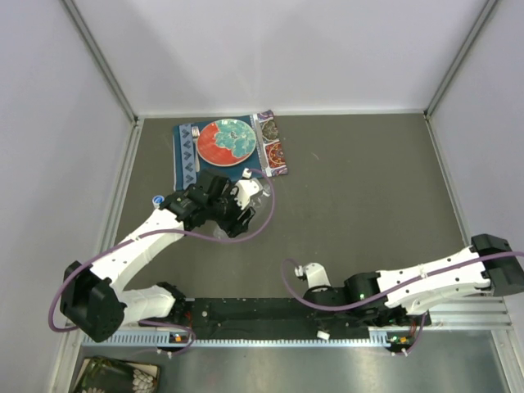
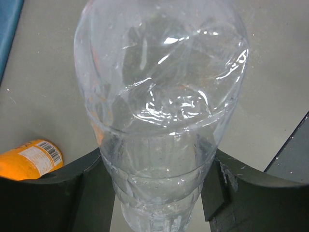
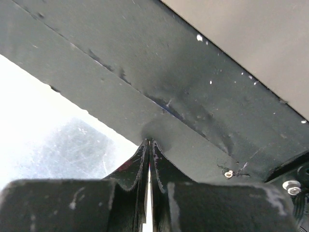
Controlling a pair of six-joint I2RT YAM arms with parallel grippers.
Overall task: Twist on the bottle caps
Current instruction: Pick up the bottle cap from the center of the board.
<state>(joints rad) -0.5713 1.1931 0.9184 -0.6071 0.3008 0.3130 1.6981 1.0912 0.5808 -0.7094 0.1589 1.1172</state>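
Note:
My left gripper (image 1: 243, 201) is shut on a slim clear plastic bottle (image 1: 257, 189), just in front of the plate. In the left wrist view the bottle (image 2: 159, 96) fills the frame, and both black fingers (image 2: 58, 193) press its ribbed sides at my left gripper (image 2: 159, 193). A squat orange bottle (image 2: 29, 159) stands upright at lower left; its top shows beside the arm in the top view. Its small blue round cap (image 1: 158, 200), ringed with white, is left of the left arm. My right gripper (image 1: 313, 296) is shut and empty, low at the base rail (image 3: 193, 96); its jaws (image 3: 149, 150) are pressed together.
A red-and-teal patterned plate (image 1: 225, 139) sits on a blue mat (image 1: 184, 151) at the back; the mat's corner shows in the left wrist view (image 2: 7, 29). A dark flat edge (image 2: 294, 150) is at that view's right. Grey walls enclose the table.

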